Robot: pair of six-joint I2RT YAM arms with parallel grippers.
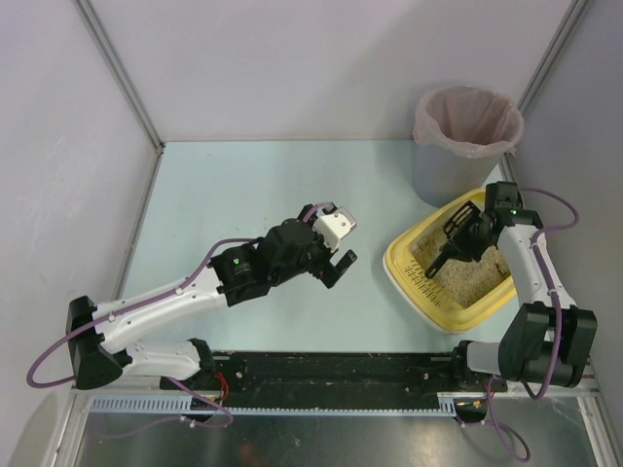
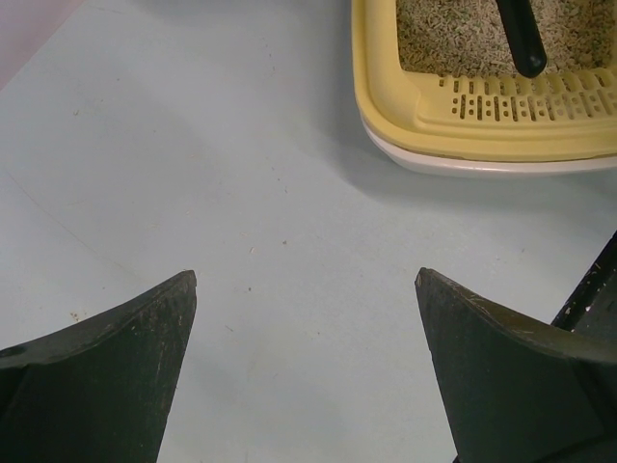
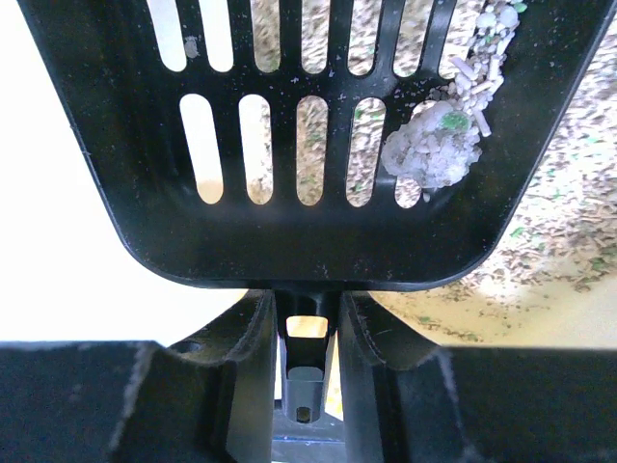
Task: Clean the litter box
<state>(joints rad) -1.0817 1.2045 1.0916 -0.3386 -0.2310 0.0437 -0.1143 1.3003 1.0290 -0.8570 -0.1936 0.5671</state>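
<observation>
The yellow litter box (image 1: 404, 268) with beige litter sits at the right of the table; its slotted rim shows in the left wrist view (image 2: 501, 121). My right gripper (image 1: 474, 232) is shut on the handle of a black slotted scoop (image 3: 308, 145), held over the litter. A grey-white clump (image 3: 434, 149) and several pellets lie in the scoop's right corner. My left gripper (image 1: 336, 243) is open and empty above the bare table, left of the box; its fingers (image 2: 116, 367) frame the table.
A grey round bin with a pink bag liner (image 1: 465, 126) stands behind the litter box at the back right. White walls enclose the table on the left, back and right. A black rail (image 1: 331, 375) runs along the near edge.
</observation>
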